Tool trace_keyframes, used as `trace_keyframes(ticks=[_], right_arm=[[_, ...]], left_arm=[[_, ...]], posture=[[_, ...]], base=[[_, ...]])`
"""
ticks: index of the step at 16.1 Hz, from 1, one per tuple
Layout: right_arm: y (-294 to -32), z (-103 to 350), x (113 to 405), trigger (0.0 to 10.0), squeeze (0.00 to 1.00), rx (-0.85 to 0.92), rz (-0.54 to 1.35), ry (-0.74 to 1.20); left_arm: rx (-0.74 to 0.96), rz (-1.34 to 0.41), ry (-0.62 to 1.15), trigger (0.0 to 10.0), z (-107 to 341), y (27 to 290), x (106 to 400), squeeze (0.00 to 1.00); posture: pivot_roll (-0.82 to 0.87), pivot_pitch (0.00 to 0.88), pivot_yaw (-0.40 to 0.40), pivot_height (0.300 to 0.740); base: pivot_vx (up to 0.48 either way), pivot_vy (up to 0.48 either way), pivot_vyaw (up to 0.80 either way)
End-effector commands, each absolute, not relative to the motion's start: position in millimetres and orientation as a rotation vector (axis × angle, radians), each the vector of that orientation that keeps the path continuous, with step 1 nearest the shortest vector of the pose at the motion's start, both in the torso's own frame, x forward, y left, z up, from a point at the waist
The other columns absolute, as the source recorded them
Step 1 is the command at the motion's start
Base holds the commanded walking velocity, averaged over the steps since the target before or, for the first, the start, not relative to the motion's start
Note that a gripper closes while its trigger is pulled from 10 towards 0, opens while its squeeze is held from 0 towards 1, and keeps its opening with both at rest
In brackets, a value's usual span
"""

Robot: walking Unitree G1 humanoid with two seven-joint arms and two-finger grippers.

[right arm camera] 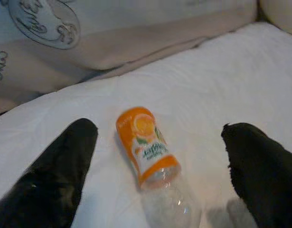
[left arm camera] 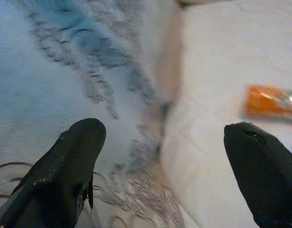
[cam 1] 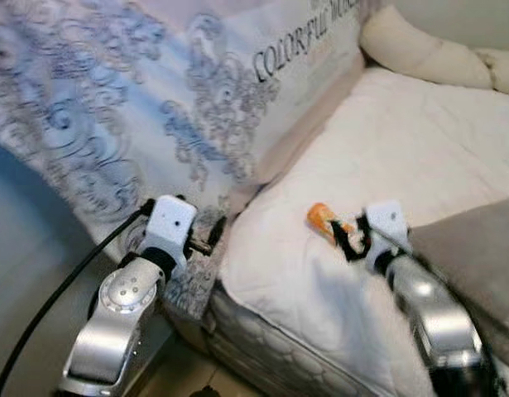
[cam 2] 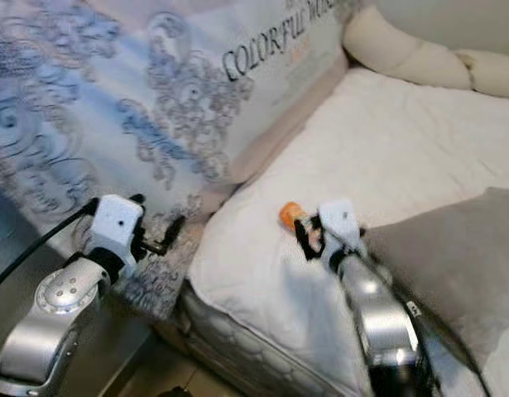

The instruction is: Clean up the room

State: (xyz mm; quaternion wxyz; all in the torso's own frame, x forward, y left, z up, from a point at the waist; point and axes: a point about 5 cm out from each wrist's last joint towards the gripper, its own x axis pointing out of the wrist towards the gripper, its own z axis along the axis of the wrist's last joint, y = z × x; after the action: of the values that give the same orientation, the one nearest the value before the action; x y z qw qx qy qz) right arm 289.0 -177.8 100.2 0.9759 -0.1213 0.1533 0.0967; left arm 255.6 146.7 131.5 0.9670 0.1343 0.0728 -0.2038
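An orange-labelled clear plastic bottle [right arm camera: 146, 146] lies on its side on the white mattress [cam 1: 403, 141], near the mattress's front left corner. My right gripper [right arm camera: 160, 132] is open just above and behind the bottle [cam 1: 323, 218], one black finger [right arm camera: 65, 166] on each side, not touching it. My left gripper [cam 1: 214, 235] is open over the mattress edge by the patterned quilt, holding nothing. The left wrist view catches the bottle [left arm camera: 269, 100] off to the side.
A blue-and-white swirl-patterned quilt [cam 1: 113, 107] printed with "COLORFUL" stands along the left of the mattress. Cream pillows [cam 1: 420, 50] lie at the far end. A grey blanket [cam 1: 473, 248] covers the right side. A black cable [cam 1: 55, 289] trails from my left arm.
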Motion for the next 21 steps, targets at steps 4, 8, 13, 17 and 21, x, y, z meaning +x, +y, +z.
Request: trace_keyframes(ticks=[4,8,13,17,21], right_arm=[[-183.0,95.0,323.0,10.0,1.00,-0.367,0.279,0.436],[-194.3,91.4,351.9,10.0,1.00,-0.477,0.263,0.562],[-208.9,73.2,352.3,10.0,0.00,-0.501,0.223,0.648],[-217.7,69.2,352.1,10.0,0.00,-0.496,0.171,0.641],[-221.7,64.7,349.5,10.0,0.00,-0.538,0.147,0.658]], left_arm=[[0.309,-0.630,0.183,10.0,141.0,135.5,258.6,0.00],[0.324,-0.877,0.270,10.0,143.5,128.8,242.5,0.00],[0.354,-0.991,0.378,10.0,133.6,126.8,222.8,0.00],[0.384,-0.999,0.412,10.0,118.4,118.8,216.0,0.00],[0.395,-1.071,0.430,10.0,111.4,109.2,215.4,0.00]], posture=[[0.04,0.000,0.040,0.740],[0.05,0.000,0.040,0.740],[0.06,0.034,0.040,0.740],[0.06,0.064,0.026,0.740],[0.07,0.078,0.028,0.740]], base=[[0.000,0.000,0.00],[0.000,0.000,0.00],[0.000,0.000,0.00],[0.000,0.000,0.00],[0.000,0.000,0.00]])
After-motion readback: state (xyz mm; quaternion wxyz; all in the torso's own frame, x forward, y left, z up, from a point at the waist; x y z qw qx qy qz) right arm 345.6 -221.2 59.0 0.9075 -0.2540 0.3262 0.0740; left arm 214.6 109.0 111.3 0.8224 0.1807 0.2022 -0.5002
